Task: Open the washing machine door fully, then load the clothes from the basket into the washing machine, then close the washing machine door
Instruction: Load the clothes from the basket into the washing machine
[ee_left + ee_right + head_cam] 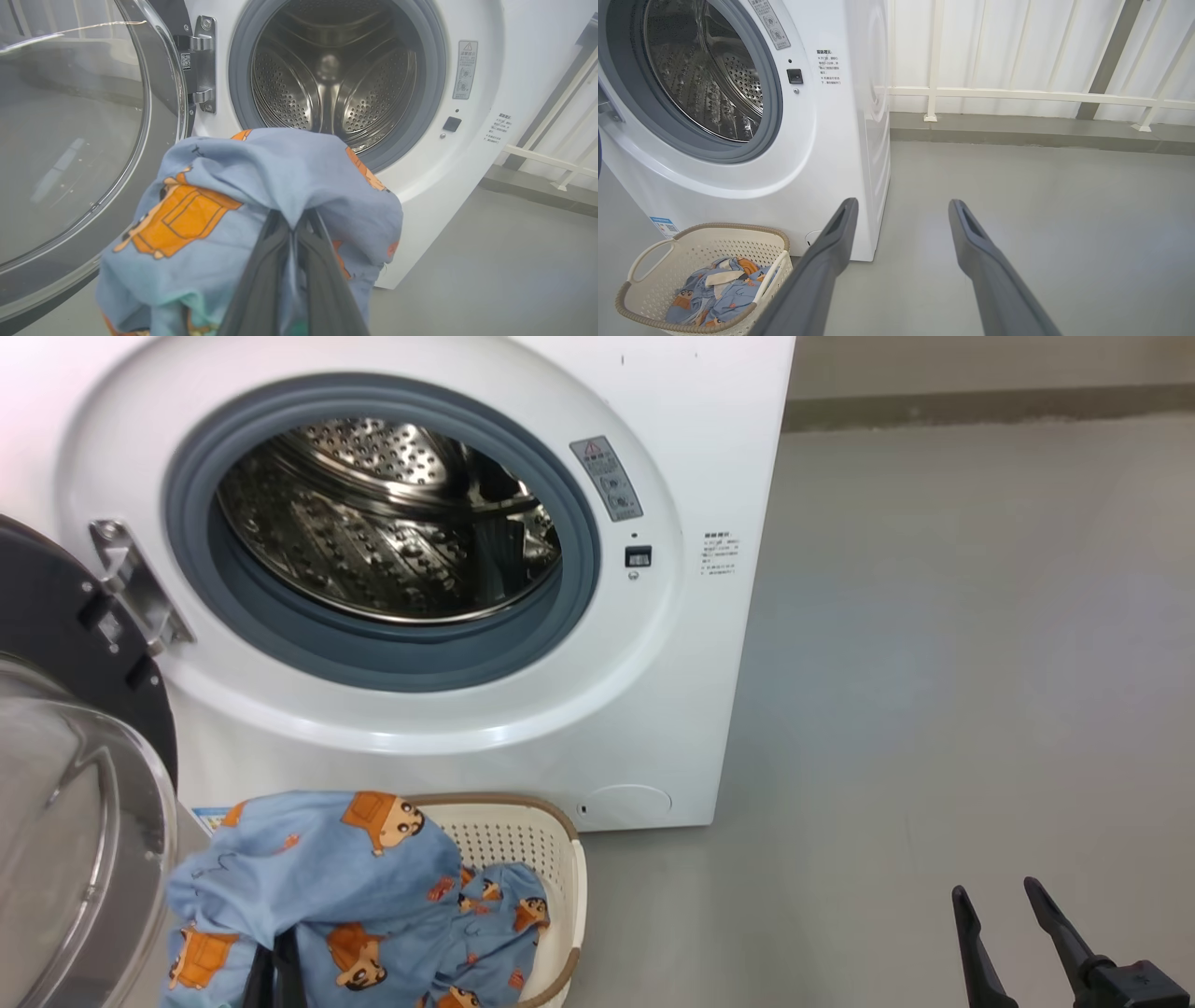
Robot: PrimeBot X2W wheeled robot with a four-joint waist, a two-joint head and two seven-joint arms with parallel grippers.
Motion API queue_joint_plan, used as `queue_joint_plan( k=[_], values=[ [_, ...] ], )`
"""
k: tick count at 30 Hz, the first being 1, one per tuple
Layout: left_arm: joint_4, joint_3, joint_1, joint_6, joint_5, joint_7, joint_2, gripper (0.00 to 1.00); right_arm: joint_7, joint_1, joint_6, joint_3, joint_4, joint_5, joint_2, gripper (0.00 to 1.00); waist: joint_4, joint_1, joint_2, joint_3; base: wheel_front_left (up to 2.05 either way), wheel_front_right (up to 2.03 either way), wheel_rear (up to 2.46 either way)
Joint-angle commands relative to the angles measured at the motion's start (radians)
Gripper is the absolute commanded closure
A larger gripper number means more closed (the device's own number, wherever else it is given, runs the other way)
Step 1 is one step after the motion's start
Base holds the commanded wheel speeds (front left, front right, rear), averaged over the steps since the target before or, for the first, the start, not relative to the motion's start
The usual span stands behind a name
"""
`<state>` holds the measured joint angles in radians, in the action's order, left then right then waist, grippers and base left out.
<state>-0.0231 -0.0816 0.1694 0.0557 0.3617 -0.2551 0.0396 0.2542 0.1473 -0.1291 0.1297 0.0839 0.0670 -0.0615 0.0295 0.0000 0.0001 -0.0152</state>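
The washing machine [691,448] stands in front of me, its steel drum [392,523] exposed. The washing machine door [56,616] hangs swung out at the left, its glass bowl [75,840] near me. My left gripper [294,224] is shut on the clothes [261,186], a light blue piece with orange figures, raised above the basket [560,859] and just below the drum's mouth. More of the clothes [714,289] lie inside the basket [705,228]. Over bare floor at the lower right, my right gripper [999,896] is open and holds nothing.
Grey floor [934,709] stretches right of the machine. A white railing [1017,93] and a low kerb [1017,130] run behind it. The basket sits against the machine's front, near a round white flap [625,803].
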Motion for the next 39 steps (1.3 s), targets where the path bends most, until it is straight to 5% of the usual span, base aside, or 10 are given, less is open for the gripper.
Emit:
queue_joint_plan(
  k=[1, 27, 39],
  values=[
    [0.039, 0.031, -0.015, -0.001, -0.016, -0.007, 0.011, 1.00, 0.008, -0.009, -0.002, -0.024, -0.028, -0.003, -0.009, 0.00, 0.005, 0.0000, -0.0001, -0.015, 0.00, 0.00, 0.00],
    [0.112, 0.009, 0.019, -0.006, -0.072, -0.007, 0.011, 1.00, 0.008, 0.022, -0.002, -0.012, -0.018, -0.023, 0.003, 0.00, 0.014, 0.0000, -0.0001, -0.014, 0.00, 0.00, 0.00],
    [0.087, -0.010, -0.067, 0.020, -0.031, -0.007, 0.011, 1.00, 0.008, -0.021, -0.002, -0.038, -0.008, 0.001, 0.009, 0.00, -0.043, 0.0000, -0.0001, 0.081, 0.00, 0.00, 0.00]
  ],
)
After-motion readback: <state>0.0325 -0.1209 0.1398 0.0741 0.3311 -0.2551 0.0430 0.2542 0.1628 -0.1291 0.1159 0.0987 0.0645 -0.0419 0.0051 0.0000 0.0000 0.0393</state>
